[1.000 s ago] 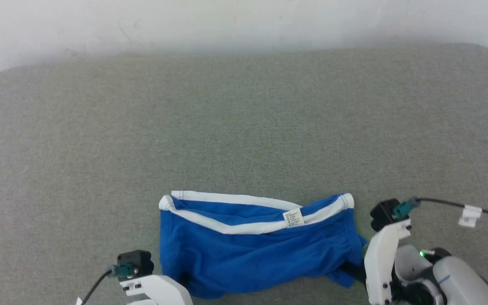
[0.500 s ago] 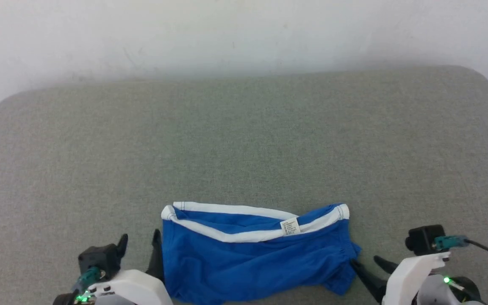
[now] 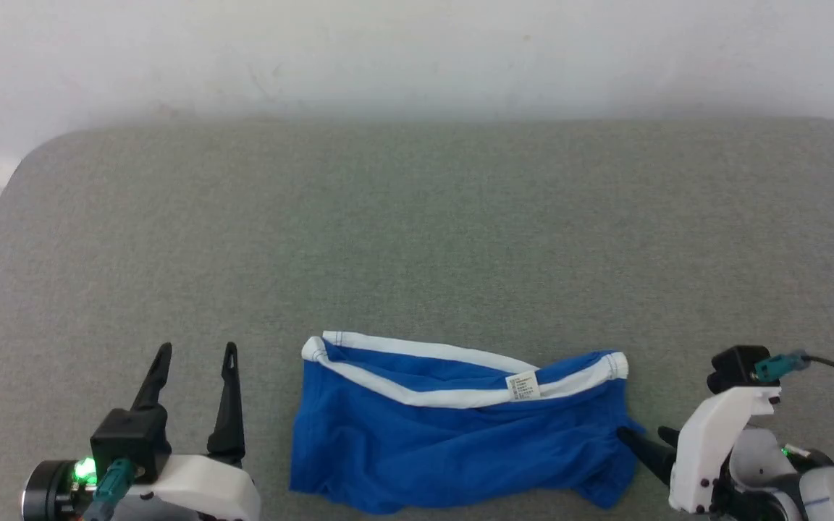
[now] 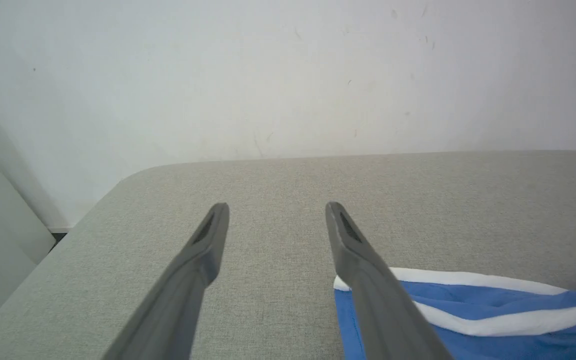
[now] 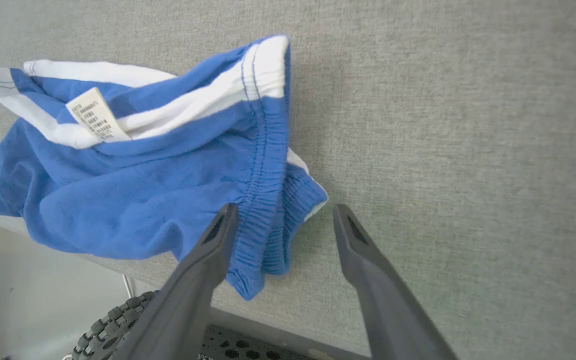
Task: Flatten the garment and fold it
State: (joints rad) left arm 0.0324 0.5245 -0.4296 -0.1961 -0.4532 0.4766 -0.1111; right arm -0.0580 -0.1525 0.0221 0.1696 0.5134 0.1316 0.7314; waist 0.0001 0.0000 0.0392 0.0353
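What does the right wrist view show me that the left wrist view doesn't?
Right wrist view, not left: the open right gripper at the gathered blue edge of the garment, the near edge of the table with cloth reaching over it, and a knobby wheel below.
Left wrist view, not right: the open left gripper over bare table beside the garment, a rounded table corner, and the wall behind.
Both: the garment's white band, its label and the grey table surface.

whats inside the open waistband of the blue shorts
Inside the shorts, past the white waistband, you can see blue inner fabric and a small white label with tiny print. Anything deeper down the legs is covered by the rumpled cloth.
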